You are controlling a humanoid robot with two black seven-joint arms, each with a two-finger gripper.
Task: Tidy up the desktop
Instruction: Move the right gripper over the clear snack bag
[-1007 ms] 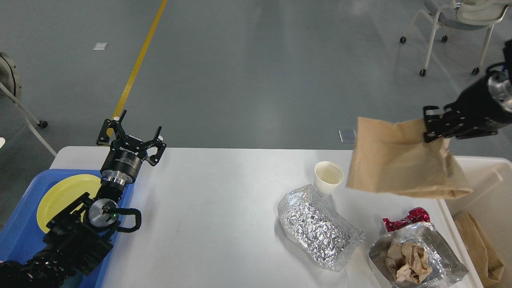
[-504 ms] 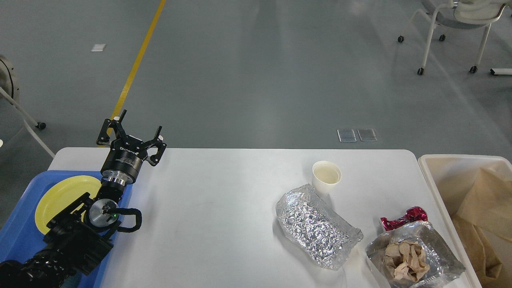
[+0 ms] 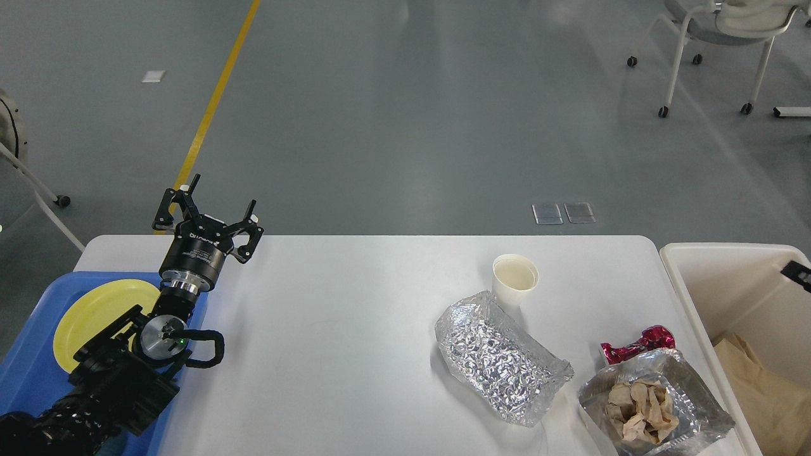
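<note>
The white desktop (image 3: 355, 316) holds a white paper cup (image 3: 515, 278), a crumpled foil bag (image 3: 500, 354), a foil tray with crumpled brown paper (image 3: 652, 405) and a red wrapper (image 3: 637, 345), all on its right half. My left gripper (image 3: 211, 208) is open and empty, held above the desktop's back left corner. Only a small black piece of my right arm (image 3: 799, 273) shows at the right edge over the bin; its fingers cannot be told apart.
A cream-white bin (image 3: 716, 278) stands right of the desktop with a brown paper bag (image 3: 760, 392) lying in it. A blue tray (image 3: 28, 380) with a yellow plate (image 3: 95, 313) sits at the left. A wheeled chair (image 3: 716, 38) stands far back right.
One second ago my right gripper held the brown paper bag above the desktop's right end. The bag has dropped into the bin and the right arm has pulled back to the right edge. The left arm has not moved.
</note>
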